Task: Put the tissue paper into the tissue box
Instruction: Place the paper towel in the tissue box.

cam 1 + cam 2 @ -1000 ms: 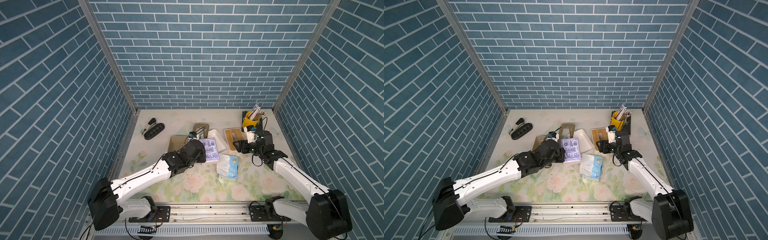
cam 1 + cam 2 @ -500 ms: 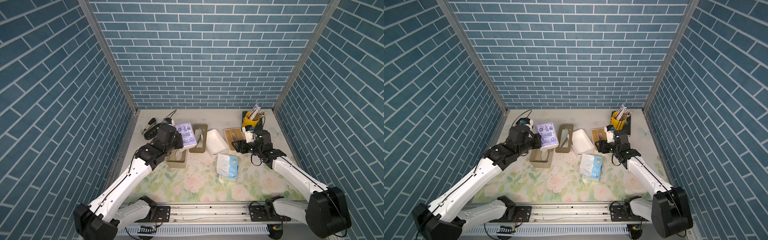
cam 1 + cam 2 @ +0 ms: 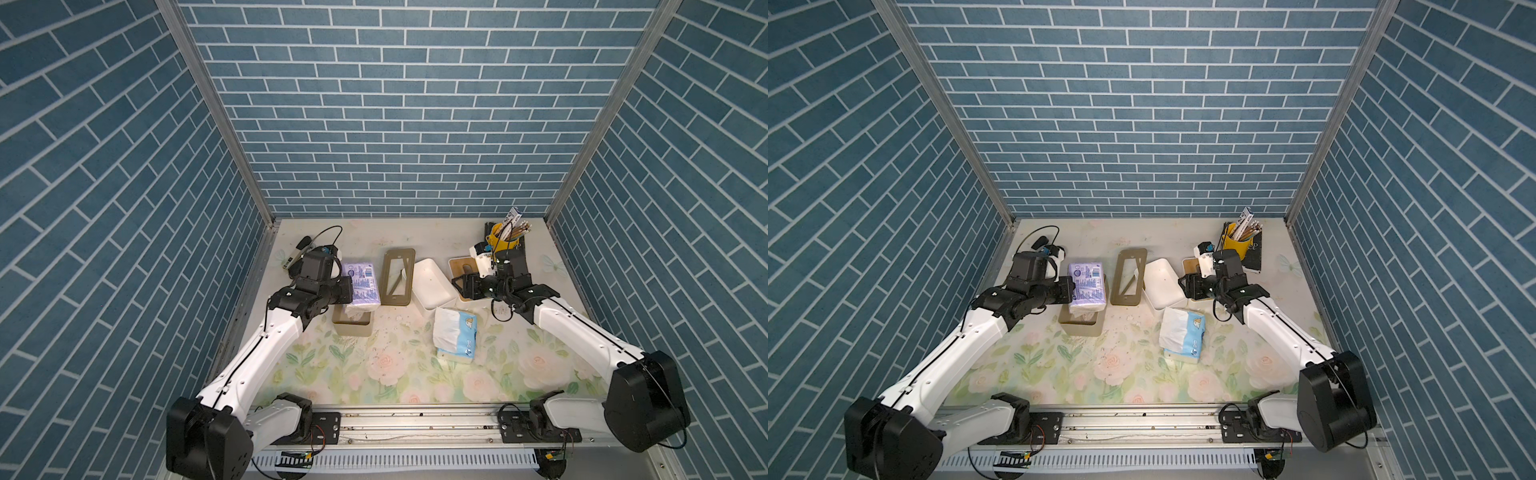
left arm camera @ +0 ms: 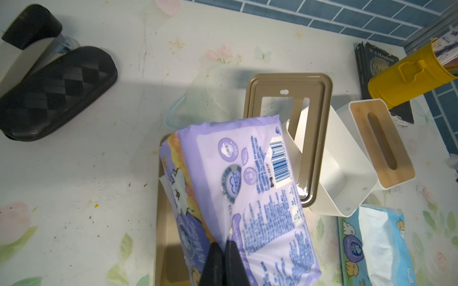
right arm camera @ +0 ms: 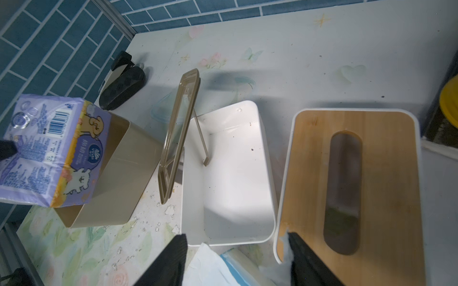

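**Purple pack poised over the tan box, insertion step in hand**

The left end effector [image 4: 225, 244] is clamped shut on one end of the purple tissue pack [image 4: 247, 185]. It holds the pack tilted over the open top of the tan tissue box [image 5: 116, 173]. Whether the pack's lower edge is already past the rim cannot be told. The box's tan lid [image 3: 397, 300] leans just beside it, against the empty white box [image 5: 230, 173].

The right end effector [image 5: 236, 235] hangs with its jaws apart and nothing between them, above the white box and its wood-topped lid [image 5: 309, 173]. A blue tissue pack [image 3: 455, 336] lies on the surface near it.

The step appears to be lowering the pack into the box. The next move likely calls for levelling the pack, aligning its long side with the opening, descending and then releasing.
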